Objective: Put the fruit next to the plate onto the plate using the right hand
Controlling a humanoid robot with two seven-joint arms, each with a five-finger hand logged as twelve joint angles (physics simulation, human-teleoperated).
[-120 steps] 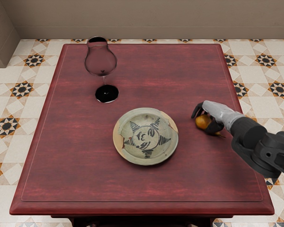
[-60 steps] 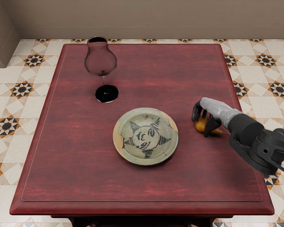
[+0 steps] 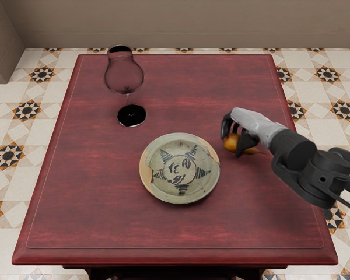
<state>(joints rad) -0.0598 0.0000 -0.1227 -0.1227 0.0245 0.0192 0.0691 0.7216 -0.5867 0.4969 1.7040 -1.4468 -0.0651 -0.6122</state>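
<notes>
An orange fruit (image 3: 231, 143) shows between the dark fingers of my right hand (image 3: 234, 137), which is shut on it just right of the plate. The arm comes in from the right edge. The plate (image 3: 179, 168) is a greenish dish with a dark star and face pattern, lying near the table's middle. The fruit sits a short gap from the plate's right rim, partly hidden by the fingers, and whether it touches the table I cannot tell. My left arm is out of view.
A clear wine glass (image 3: 124, 79) with a dark foot stands at the back left of the dark red table (image 3: 93, 204). Patterned floor tiles surround the table.
My right hand has moved left and slightly up in the picture toward the plate, carrying the orange fruit with it. Plate and glass have not moved.
</notes>
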